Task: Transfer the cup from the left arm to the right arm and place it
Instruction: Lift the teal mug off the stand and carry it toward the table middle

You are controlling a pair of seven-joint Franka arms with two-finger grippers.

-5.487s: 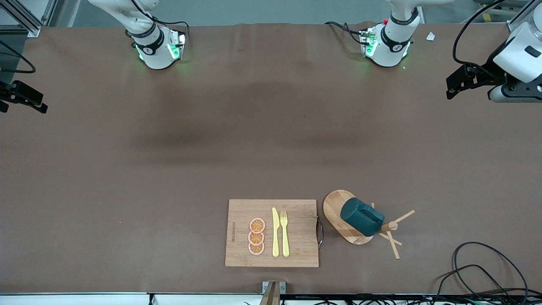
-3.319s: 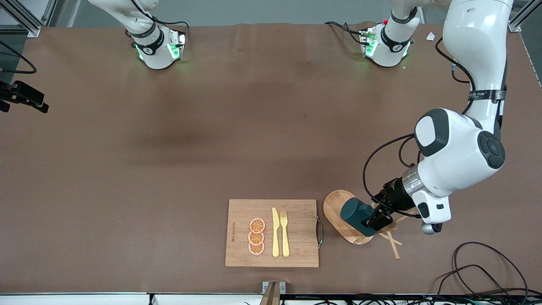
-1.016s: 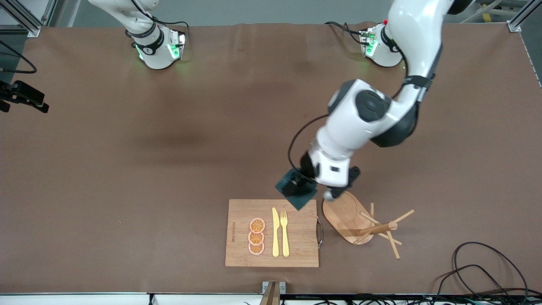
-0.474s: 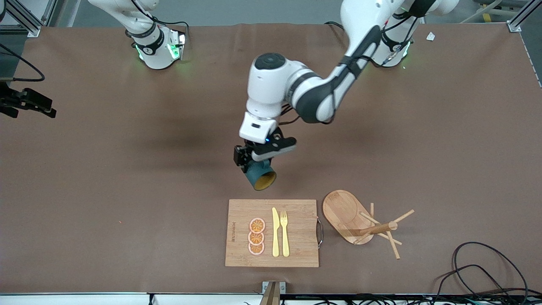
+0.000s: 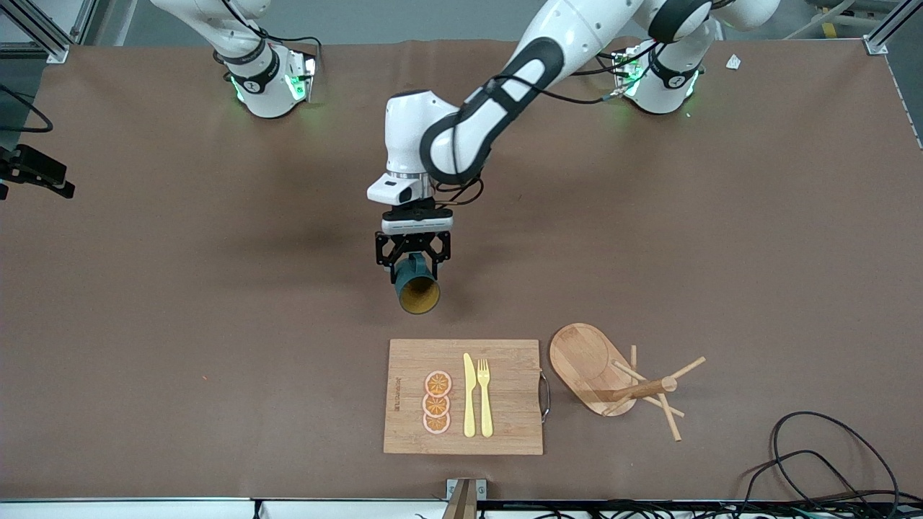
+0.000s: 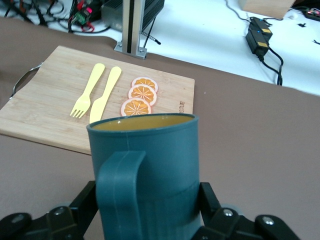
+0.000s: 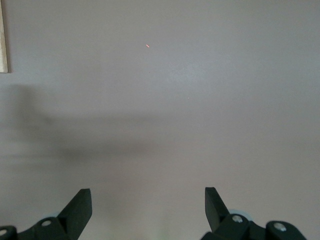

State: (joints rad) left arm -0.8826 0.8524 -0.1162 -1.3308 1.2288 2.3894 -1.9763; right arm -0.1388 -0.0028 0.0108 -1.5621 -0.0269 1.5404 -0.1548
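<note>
My left gripper (image 5: 412,268) is shut on the dark teal cup (image 5: 416,285) and holds it in the air over the bare brown table, near the middle. The cup lies on its side, its yellowish-gold inside toward the front camera. In the left wrist view the cup (image 6: 150,165) fills the space between the fingers (image 6: 85,205), handle toward the camera. My right gripper (image 5: 34,169) waits at the right arm's end of the table. In the right wrist view the right gripper (image 7: 147,202) is open and empty over bare table.
A wooden cutting board (image 5: 505,404) near the front edge carries three orange slices (image 5: 437,402), a yellow knife (image 5: 469,395) and a fork (image 5: 484,396). Beside it, toward the left arm's end, stands a wooden peg stand (image 5: 606,375). Black cables (image 5: 815,454) lie at the corner.
The left gripper took the cup off the peg stand and carried it toward the table's middle. In the last half second it shifted a little toward the right arm's end and turned straighter.
</note>
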